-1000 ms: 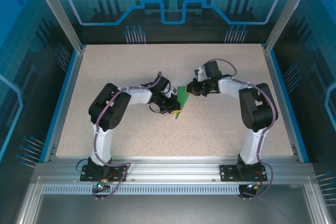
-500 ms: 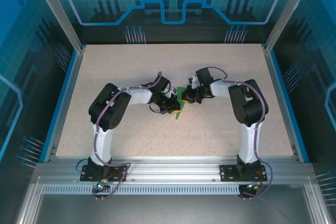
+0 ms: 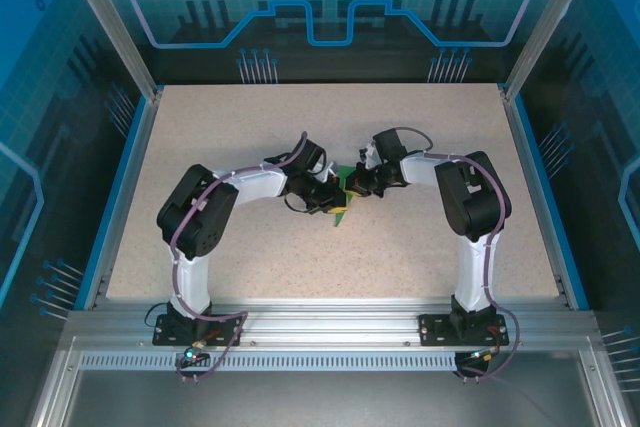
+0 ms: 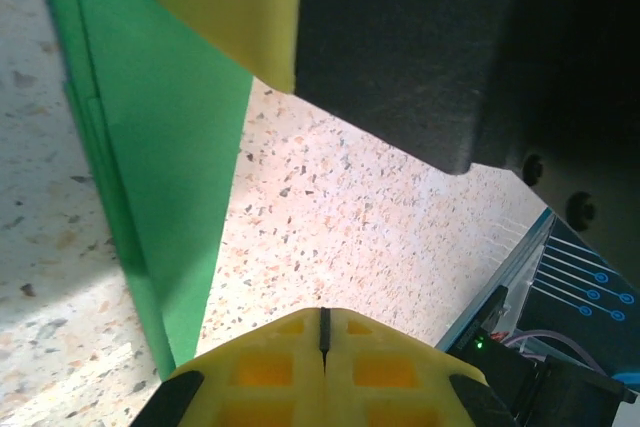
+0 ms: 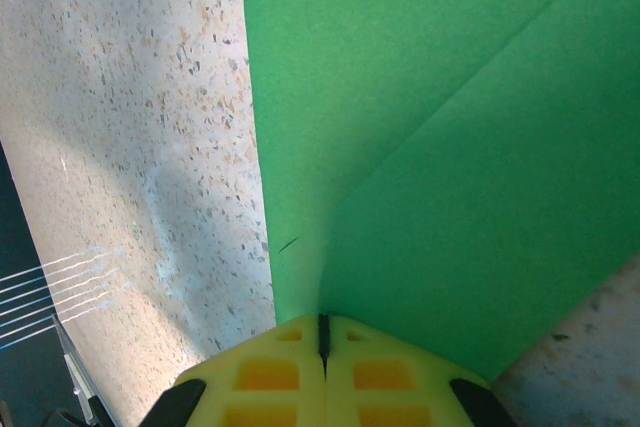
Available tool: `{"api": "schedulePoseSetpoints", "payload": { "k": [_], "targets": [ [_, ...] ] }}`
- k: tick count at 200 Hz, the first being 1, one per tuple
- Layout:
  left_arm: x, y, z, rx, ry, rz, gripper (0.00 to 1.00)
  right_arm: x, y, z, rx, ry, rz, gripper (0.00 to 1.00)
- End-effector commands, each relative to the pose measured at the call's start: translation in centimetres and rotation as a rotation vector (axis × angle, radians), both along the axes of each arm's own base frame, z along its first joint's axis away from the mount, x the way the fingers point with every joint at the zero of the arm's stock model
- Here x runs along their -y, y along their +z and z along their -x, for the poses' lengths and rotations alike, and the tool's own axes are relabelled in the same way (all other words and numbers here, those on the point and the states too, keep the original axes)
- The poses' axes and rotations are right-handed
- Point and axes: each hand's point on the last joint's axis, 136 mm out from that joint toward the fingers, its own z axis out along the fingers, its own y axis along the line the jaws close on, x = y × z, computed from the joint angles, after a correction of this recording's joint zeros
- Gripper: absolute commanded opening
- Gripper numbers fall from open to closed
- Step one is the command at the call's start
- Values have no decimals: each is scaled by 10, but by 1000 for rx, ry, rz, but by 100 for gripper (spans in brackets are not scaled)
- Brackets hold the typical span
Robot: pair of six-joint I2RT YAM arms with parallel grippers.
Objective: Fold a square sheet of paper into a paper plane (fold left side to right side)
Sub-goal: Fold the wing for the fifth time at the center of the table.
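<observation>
As left pincer [image 4: 322, 319] and right pincer [image 5: 322, 323] sit pressed together, they mostly hide green paper [image 5: 420, 127] overhead

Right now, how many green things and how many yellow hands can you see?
Green paper: 1
Yellow hands: 2, left hand and right hand
Total: 3

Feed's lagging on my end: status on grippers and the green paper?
Left gripper shut, beside green sheet. Right gripper shut, tips on it. Sheet creased, lying on table. Grippers crowd each other.
</observation>
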Motion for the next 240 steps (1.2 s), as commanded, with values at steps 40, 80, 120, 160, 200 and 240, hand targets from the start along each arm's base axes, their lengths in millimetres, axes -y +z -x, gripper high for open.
{"api": "schedulePoseSetpoints", "payload": {
  "k": [40, 80, 120, 160, 200, 240],
  "targets": [
    [-8, -25, 21, -100, 14, -70, 4, 9, -34, 23, -98, 8, 108, 1],
    [-10, -32, 21, -108, 21, -89, 4, 9, -34, 22, -98, 9, 110, 1],
    [-10, -42, 23, -142, 21, -92, 4, 9, -36, 23, -102, 11, 112, 1],
    [-7, -48, 23, -161, 11, -80, 4, 9, -36, 23, -105, 11, 115, 1],
    [-8, -53, 25, -179, 13, -82, 4, 10, -36, 24, -107, 12, 120, 2],
    [-14, -55, 32, -199, 11, -100, 4, 13, -37, 24, -113, 10, 134, 2]
  ]
}}
